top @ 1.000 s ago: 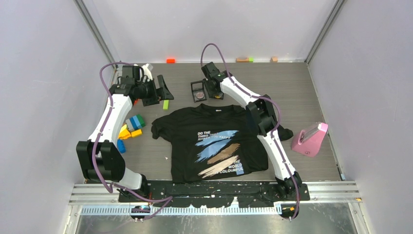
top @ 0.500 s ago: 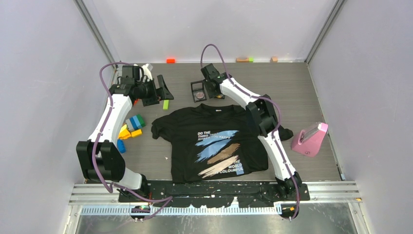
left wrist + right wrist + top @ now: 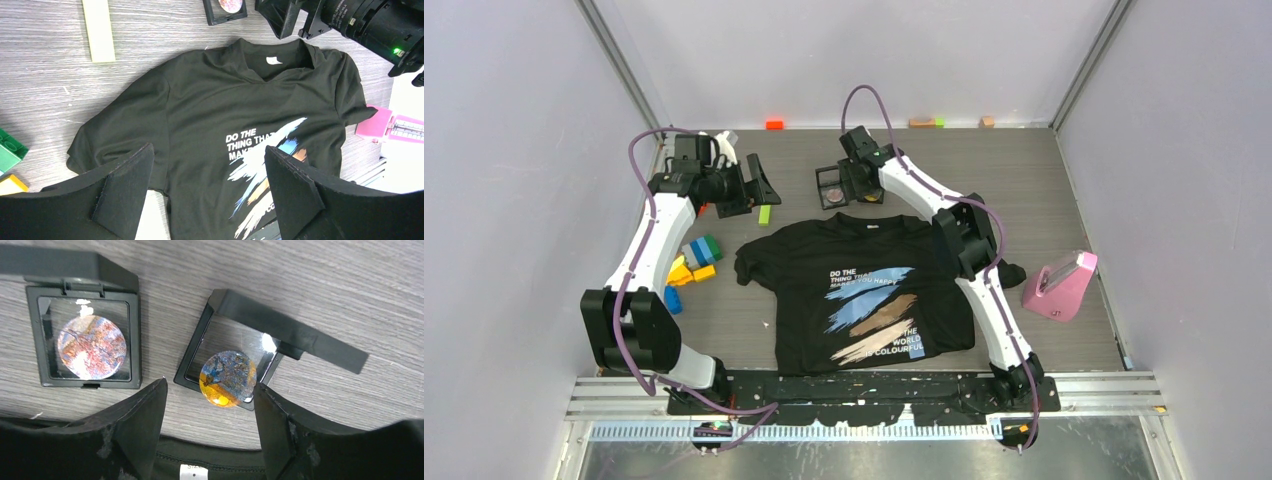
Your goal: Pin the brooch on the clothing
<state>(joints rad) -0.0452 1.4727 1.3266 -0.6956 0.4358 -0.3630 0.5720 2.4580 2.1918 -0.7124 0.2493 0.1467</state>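
On the table centre, the black T-shirt (image 3: 864,290) lies flat, front up, collar toward the far wall. Its white text and blue, tan and cream streaks are exposed.

1. Cases. 2 black square display cases lie on the bare table just beyond the collar. In the right wrist view the left case (image 3: 90,346) holds a round red-patterned disc (image 3: 91,347) inside its frame. The right case (image 3: 235,347) stands open, lid raised at its far side.

2. Brooch. The brooch (image 3: 228,378), a round blue-and-orange disc, sits at the near edge of the right case and overlaps the frame. It is off the T-shirt (image 3: 210,462), whose collar shows just below it.

3. Right gripper. The right gripper (image 3: 210,390) hangs over the right case with its fingers (image 3: 135,425) spread apart. The brooch lies between them. 1 finger edge is just beside the disc; contact cannot be confirmed. The other finger is clear of it. Nothing is held.

4. Left gripper. The left gripper (image 3: 209,155) hovers above the bare table beyond the T-shirt's left sleeve, fingers (image 3: 125,185) wide apart and holding nothing. A lime-green bar (image 3: 98,30) lies on the table near the sleeve.

5. Other items. Coloured toy blocks (image 3: 692,262) lie left of the T-shirt. A pink object (image 3: 1060,284) stands well apart on the right.
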